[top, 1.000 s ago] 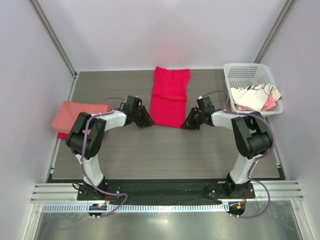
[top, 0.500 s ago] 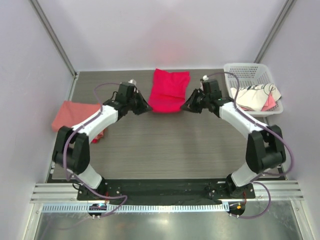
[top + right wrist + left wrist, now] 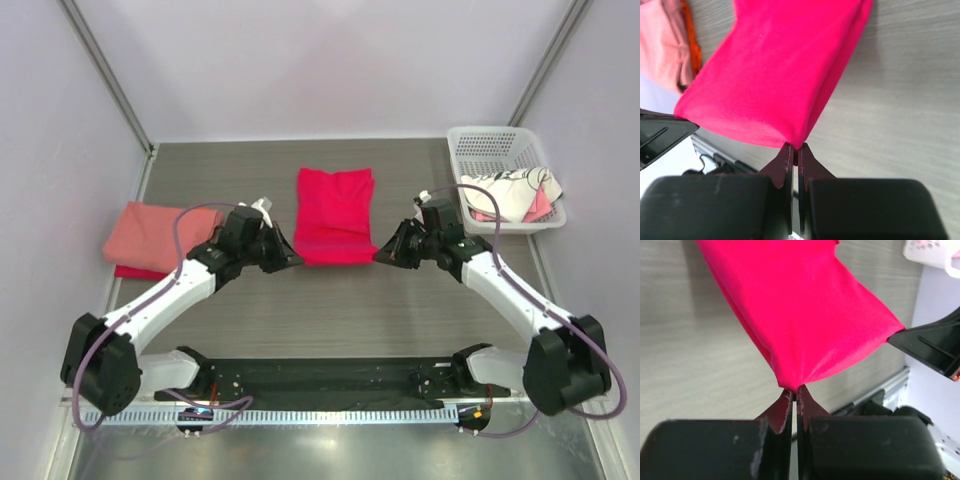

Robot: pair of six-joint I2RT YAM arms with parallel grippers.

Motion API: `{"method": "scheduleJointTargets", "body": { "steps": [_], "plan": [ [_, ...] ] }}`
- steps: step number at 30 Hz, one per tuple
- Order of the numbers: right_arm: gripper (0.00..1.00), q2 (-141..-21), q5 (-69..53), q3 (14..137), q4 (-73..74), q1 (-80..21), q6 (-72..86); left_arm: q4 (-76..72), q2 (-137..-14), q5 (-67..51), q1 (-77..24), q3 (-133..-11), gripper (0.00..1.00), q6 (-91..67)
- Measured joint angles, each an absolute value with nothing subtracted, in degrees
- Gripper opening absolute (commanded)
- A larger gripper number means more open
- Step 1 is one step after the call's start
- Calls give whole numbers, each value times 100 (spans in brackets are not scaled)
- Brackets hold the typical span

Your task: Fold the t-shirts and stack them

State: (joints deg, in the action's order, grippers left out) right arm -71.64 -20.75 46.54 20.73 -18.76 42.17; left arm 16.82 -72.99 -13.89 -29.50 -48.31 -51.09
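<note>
Between both pinching jaws spans the crimson t-shirt [image 3: 334,215].

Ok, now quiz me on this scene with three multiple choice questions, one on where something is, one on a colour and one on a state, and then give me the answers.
1. Where does the white basket stand?
A. far right corner
B. near left corner
C. centre

2. What colour is the shirt in the middle?
A. blue
B. crimson
C. white

3. What state is the left gripper in?
A. hanging open
B. shut on the shirt's corner
C. out of sight

Answers:
1 A, the top view shows it at the far right.
2 B, every view shows bright crimson cloth.
3 B, its wrist view shows the jaws pinched on the cloth.
</note>
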Motion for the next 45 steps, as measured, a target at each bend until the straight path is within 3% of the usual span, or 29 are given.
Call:
{"method": "scheduleJointTargets", "body": {
  "steps": [5,9,22,31,32,33,34,36,37,39,45],
  "plan": [
    [1,-6206,-2093,4512,2263,-1907,4219,1785,-6353,-1374,-3205,-4615,0,-5260],
    [1,-6156,-2069,4692,2364,-1914,4215,1966,-6281,-1219,-3218,-4875,0,-5229],
    [1,-8499,-1780,7089,2528,-1750,4014,2342,-7981,-1059,-2464,-6635,0,-4941],
    [1,-10344,-1841,8364,2556,-1396,3907,2130,-10169,-1527,-1973,-7992,0,-4928],
    [4,-10536,-1848,8508,2561,-1352,3903,2119,-10466,-1584,-1935,-8224,0,-4936],
    [24,-10728,-1861,8650,2545,-1306,3889,2093,-10735,-1625,-1900,-8431,0,-4941],
    [40,-10956,-1874,8812,2545,-1258,3865,2062,-11052,-1675,-1863,-8676,18,-4950],
    [58,-11354,-1850,9153,2532,-1184,3830,2027,-11528,-1723,-1802,-9067,55,-4932],
    [59,-11603,-1831,9380,2517,-1135,3791,2027,-11743,-1743,-1767,-9244,77,-4954],
    [63,-11944,-1778,9671,2471,-1070,3712,2043,-12134,-1750,-1686,-9629,93,-4998],
    [63,-11928,-1614,9231,1905,-972,3437,2029,-12363,-1577,-1592,-9830,96,-4943]
  ]
}}
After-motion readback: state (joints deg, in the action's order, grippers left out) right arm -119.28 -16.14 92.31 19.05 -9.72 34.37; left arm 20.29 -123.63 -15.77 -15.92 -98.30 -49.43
